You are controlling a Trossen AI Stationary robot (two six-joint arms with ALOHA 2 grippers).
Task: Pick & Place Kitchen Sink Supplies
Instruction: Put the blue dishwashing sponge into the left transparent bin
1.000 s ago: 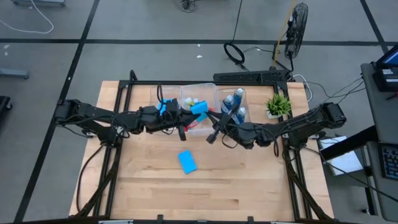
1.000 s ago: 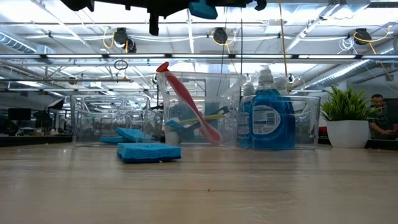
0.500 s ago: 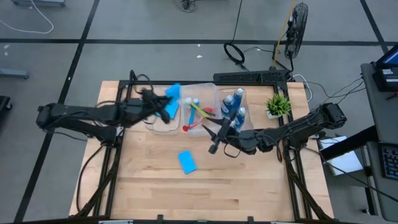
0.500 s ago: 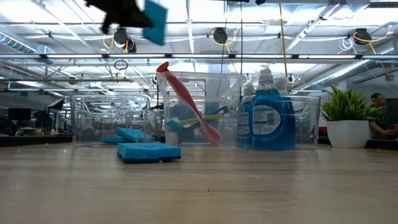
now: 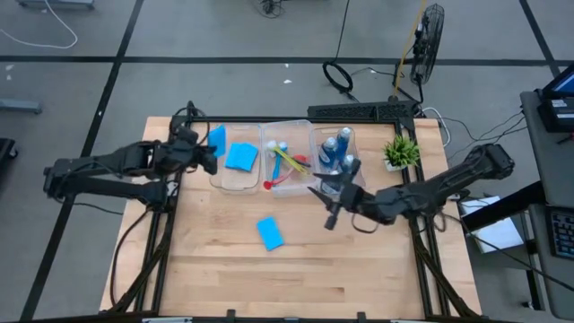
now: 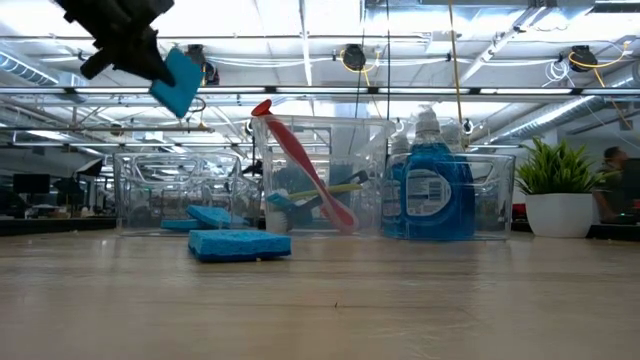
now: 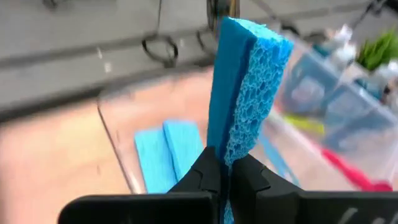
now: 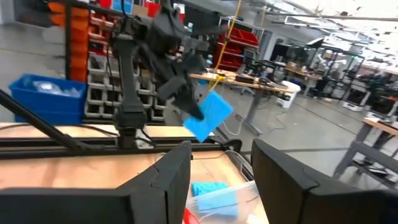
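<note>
My left gripper [image 5: 208, 149] is shut on a light-blue sponge [image 5: 216, 138], high over the left wall of the left clear bin [image 5: 224, 179]; the low view shows the sponge [image 6: 181, 80] well above the bins. Two more sponges [image 7: 166, 155] lie flat in that bin. Another sponge [image 5: 270, 233] lies flat on the table. Brushes [image 5: 287, 161], a red one [image 6: 305, 165] leaning on the rim, stand in the middle bin. Blue bottles [image 5: 337, 152] stand in the right bin. My right gripper [image 5: 330, 213] hovers open in front of the bottle bin, touching nothing. My left gripper pinches the sponge between its two fingers [image 7: 208, 177] at one narrow end [image 7: 225, 146]. The rest of the sponge sticks out beyond the fingertips, its thin side toward the wrist camera. It is lifted clear and hangs tilted in the air in the low view.
A small potted plant [image 5: 401, 151] stands at the table's far right, beside the bottle bin. The three clear bins sit in a row along the far edge. Bare wood [image 5: 359, 269] lies around the loose sponge toward the near edge.
My left gripper has carried the sponge from above the middle bin toward the table's left and lower, to above the left bin's left wall. My right gripper has drawn back from the bins toward the near edge and slightly right.
</note>
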